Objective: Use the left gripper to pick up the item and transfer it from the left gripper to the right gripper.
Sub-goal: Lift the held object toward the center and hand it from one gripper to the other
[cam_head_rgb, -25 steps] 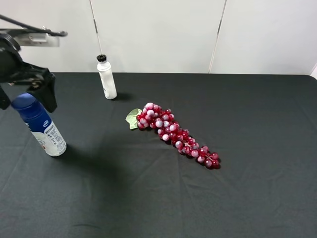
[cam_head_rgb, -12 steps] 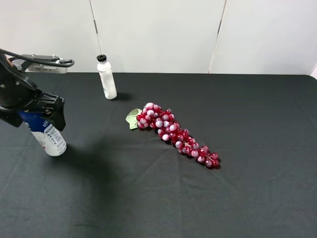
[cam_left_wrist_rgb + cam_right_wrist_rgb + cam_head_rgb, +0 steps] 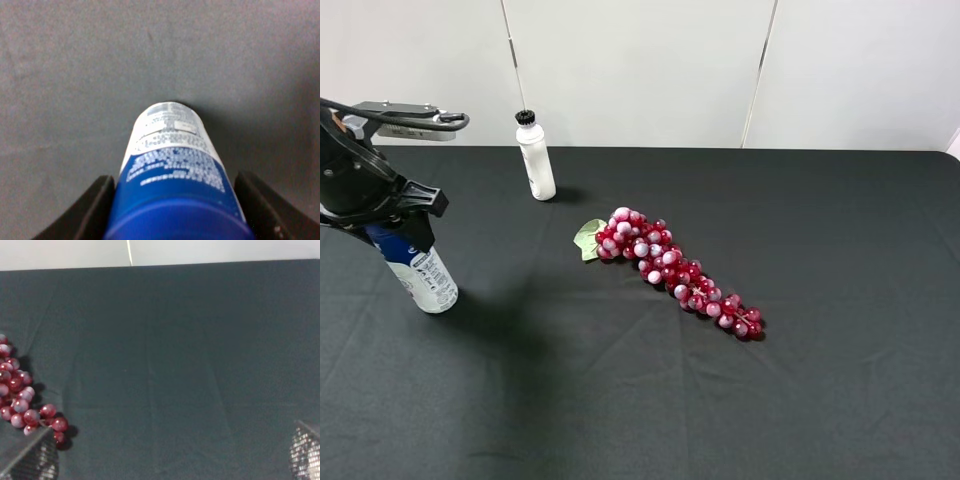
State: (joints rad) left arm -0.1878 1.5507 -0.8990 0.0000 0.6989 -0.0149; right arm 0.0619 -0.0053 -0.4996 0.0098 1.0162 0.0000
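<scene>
On the left of the black bench (image 3: 800, 400), our left tool (image 3: 382, 228) sits low over the task's thing, one finger either side of its blue cap, set for the pick. It's clamped now. Right tool (image 3: 167, 455) is spread wide and empty, free to receive. Grapes (image 3: 670, 265) lie mid-bench, clear of the path. The item (image 3: 428, 280) stands upright, base on the bench. Slim bottle (image 3: 535, 160) is upright at the back.

your left gripper (image 3: 382, 212) sits over the top of the can (image 3: 425, 278) at the table's (image 3: 800, 400) far left, seemingly a finger on each side. the bottle (image 3: 535, 158) stands behind and to its right; the grapes (image 3: 675, 268) lie mid-table.
</scene>
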